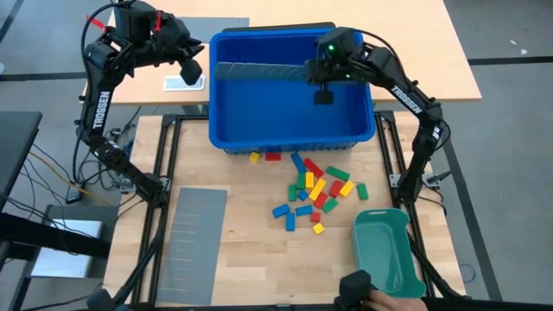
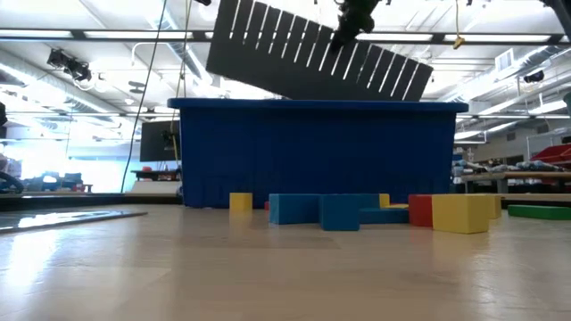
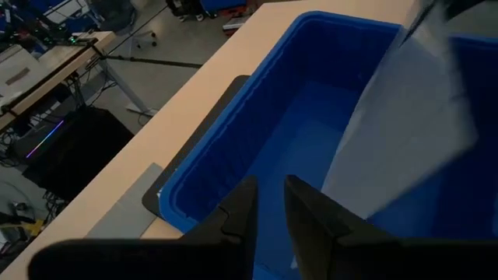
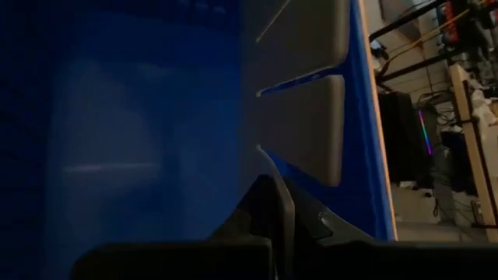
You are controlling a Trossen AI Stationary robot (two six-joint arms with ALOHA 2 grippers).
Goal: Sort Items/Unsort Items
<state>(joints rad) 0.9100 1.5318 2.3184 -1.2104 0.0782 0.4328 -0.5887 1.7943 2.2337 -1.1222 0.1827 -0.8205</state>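
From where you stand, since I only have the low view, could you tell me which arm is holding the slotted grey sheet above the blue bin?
Observer: The right gripper holds it, shut on the grey sheet a little right of its middle, over the blue bin.
Operator: Thank you. Is the left arm in the way?
Observer: No, the left gripper hovers just outside the bin's left rim, fingers slightly parted and empty.
Operator: Are any blocks inside the bin?
Observer: None that I can see; the blocks lie on the table in front of it.
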